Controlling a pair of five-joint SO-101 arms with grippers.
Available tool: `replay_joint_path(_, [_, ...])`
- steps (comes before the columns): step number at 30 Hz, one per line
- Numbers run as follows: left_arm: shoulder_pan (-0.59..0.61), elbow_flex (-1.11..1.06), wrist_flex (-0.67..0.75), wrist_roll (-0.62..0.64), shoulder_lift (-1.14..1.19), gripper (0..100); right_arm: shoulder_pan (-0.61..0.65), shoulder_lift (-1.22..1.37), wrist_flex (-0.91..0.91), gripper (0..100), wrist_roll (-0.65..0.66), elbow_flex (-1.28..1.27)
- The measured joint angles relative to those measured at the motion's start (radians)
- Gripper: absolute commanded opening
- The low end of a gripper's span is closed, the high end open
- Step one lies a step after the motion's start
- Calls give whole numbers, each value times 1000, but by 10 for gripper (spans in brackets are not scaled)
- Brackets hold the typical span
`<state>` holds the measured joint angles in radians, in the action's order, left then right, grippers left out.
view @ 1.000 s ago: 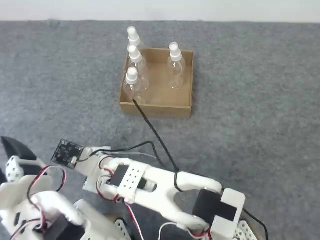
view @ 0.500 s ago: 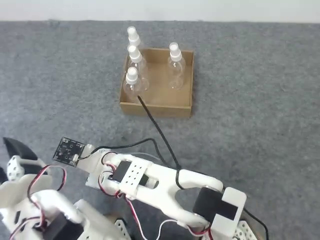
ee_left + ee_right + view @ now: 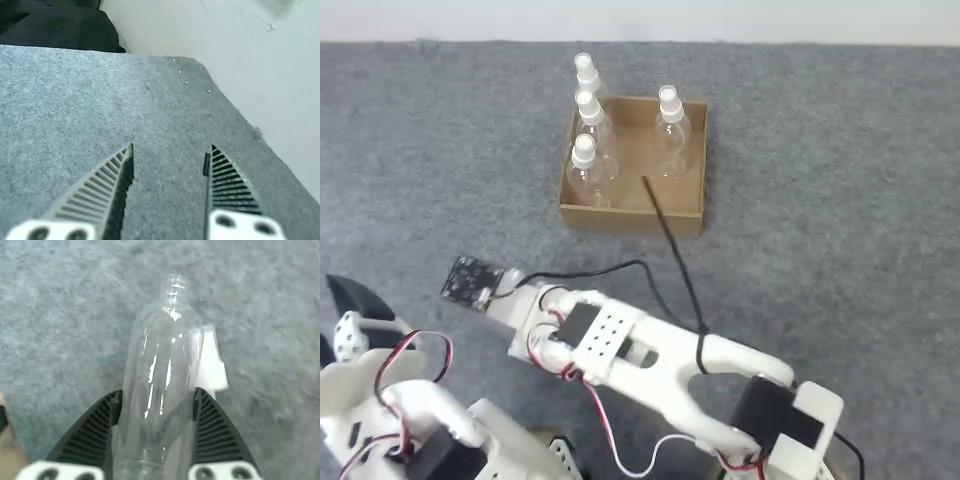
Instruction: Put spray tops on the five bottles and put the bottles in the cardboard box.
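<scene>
High view: the box (image 3: 620, 218) stands on the carpet (image 3: 840, 150), well apart from the arms. Four capped bottles (image 3: 669, 125) stand upright: one at the box's right wall, two along its left wall, and one at the far left corner, inside or behind cannot be told. The right arm (image 3: 650, 350) stretches low over the near carpet.

Left wrist view: the left gripper (image 3: 170, 150) hangs over bare carpet near a wall (image 3: 260, 55), jaws spread, nothing between them.

Right wrist view: the right gripper (image 3: 155, 395) pinches the open bottle (image 3: 160, 360) by its sides, neck pointing away. A spray top (image 3: 211, 365) lies on the carpet just beside it.
</scene>
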<state>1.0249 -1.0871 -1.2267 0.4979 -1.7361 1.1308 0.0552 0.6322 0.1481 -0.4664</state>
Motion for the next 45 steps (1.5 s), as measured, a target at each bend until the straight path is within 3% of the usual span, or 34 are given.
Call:
replay_joint_path(9, [-2, -5, 0, 0, 0, 215, -25, -86, 126, 13, 0, 0])
replay_joint_path(16, [-2, -170, 147, 3, 0, 215, -95, -164, 279, 13, 0, 0])
replay_joint_path(26, [-23, -238, 163, 55, 5, 217, -164, -292, 529, 13, 0, 0])
replay_joint_path(34, [-121, -264, 166, 57, 6, 217, -176, -407, 695, 13, 2, 0])
replay_joint_path(39, [-126, -264, 166, 57, 3, 217, -250, -459, 707, 13, 2, -3])
replay_joint_path(45, [-127, -264, 166, 57, 3, 217, -339, -465, 580, 13, 2, -143])
